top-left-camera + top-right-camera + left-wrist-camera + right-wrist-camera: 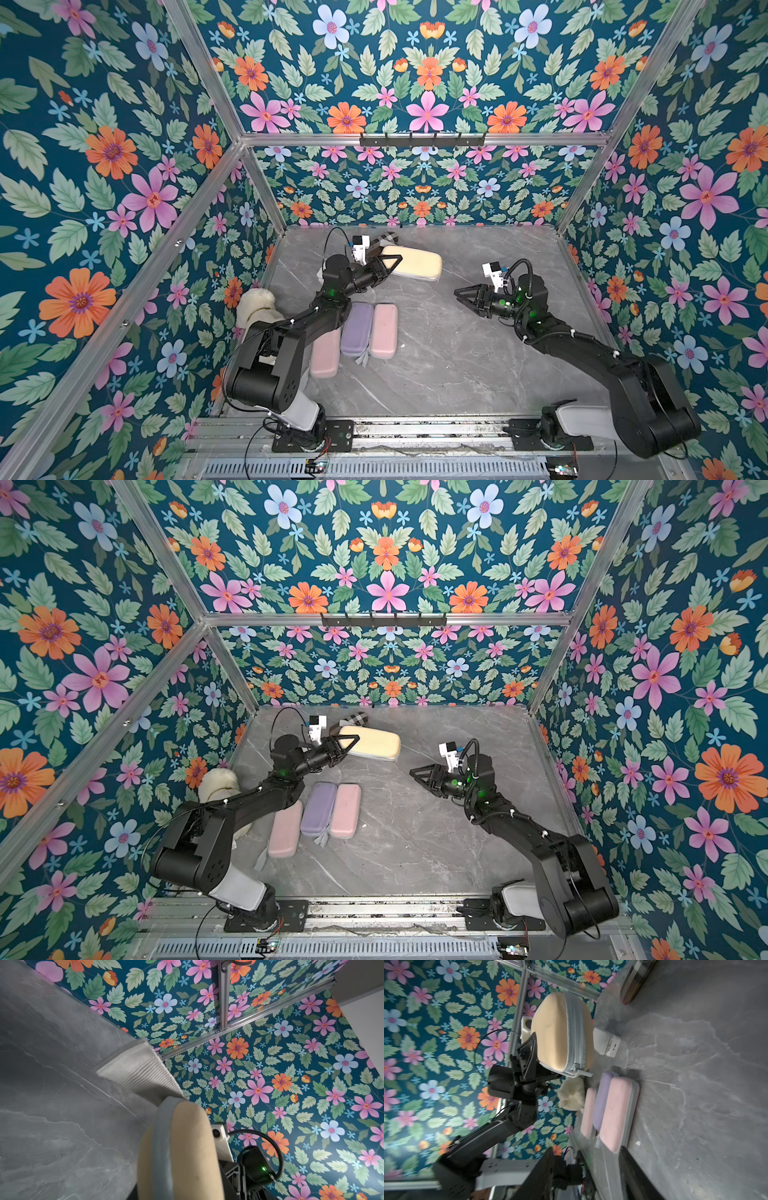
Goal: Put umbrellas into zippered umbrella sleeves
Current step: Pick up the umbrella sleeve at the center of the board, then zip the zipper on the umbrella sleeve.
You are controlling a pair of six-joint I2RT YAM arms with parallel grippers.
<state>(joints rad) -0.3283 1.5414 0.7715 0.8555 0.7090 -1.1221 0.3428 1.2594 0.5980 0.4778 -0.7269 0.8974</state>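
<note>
Here, left pincer [392,262] grips the tan-yellow zippered sleeve's [417,264] end.
Right pincer [458,296] hangs part open above the worktop [436,357].

Bare table [457,357] centre and right, three sleeves [356,328] crowding left, yellow sleeve [417,262] blocking rear

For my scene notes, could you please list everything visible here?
yellow case: 1, tan-yellow, far side
pink cases: 2, pink, flanking the purple case
purple case: 1, lavender, middle of that row
plaid roll: 1, tan, behind the yellow case
plush toy: 1, white, table's left edge
white box: 1, white, beside the yellow case
table: 1, grey marble
left hand: 1, black, at the yellow case's end
right hand: 1, black, open and empty
</note>
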